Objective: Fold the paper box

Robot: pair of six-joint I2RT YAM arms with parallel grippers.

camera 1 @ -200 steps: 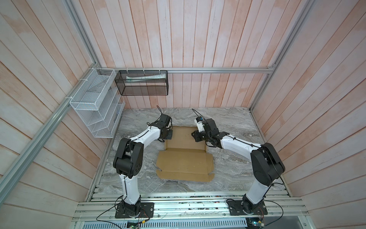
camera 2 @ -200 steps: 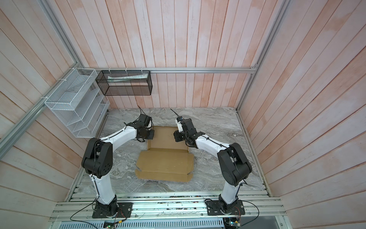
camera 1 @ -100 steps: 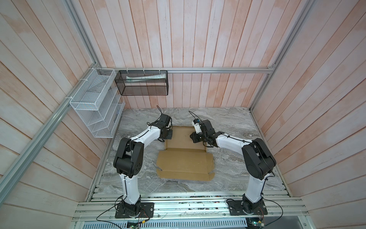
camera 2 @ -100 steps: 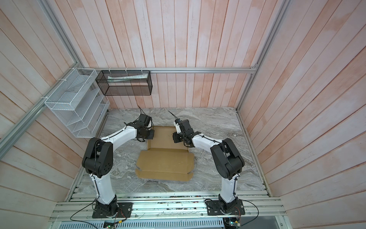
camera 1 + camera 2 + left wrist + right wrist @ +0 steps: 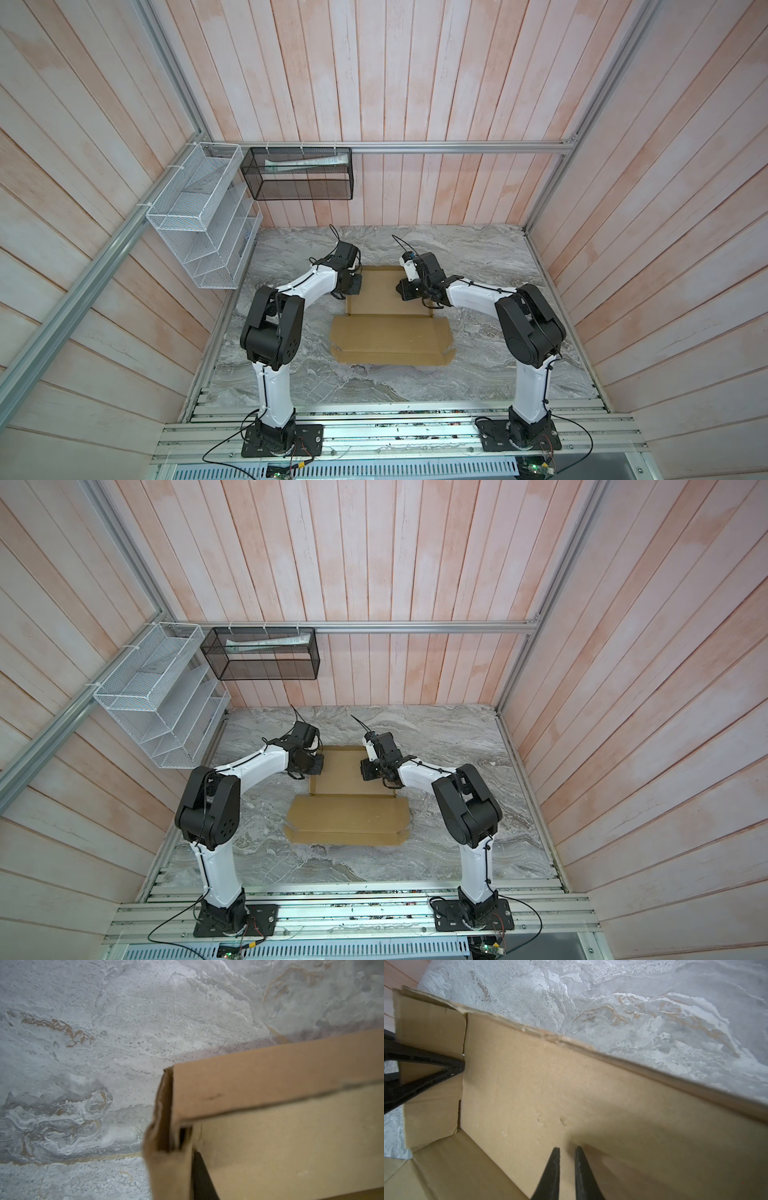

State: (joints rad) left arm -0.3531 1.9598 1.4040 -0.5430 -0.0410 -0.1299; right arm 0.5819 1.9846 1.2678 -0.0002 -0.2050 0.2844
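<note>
The grey marble table (image 5: 490, 266) carries the paper box (image 5: 388, 343) at its middle, between the two arms in both top views. The box's near half is an open lid tilted partly up, and its far half is a shallow tray with raised walls. I judge the cardboard light and stiff across its panels, bending readily only at the creases, with springy flaps and edges that crush easily (the corner in the left wrist view looks ragged). The best hold is a wall's free top edge near a corner, not the flat floor. The left gripper (image 5: 353, 287) sits at the tray's left wall with one finger (image 5: 200, 1176) inside it; whether it pinches that wall I cannot tell. The right gripper (image 5: 567, 1148) points down inside the tray, tips nearly together on nothing.
</note>
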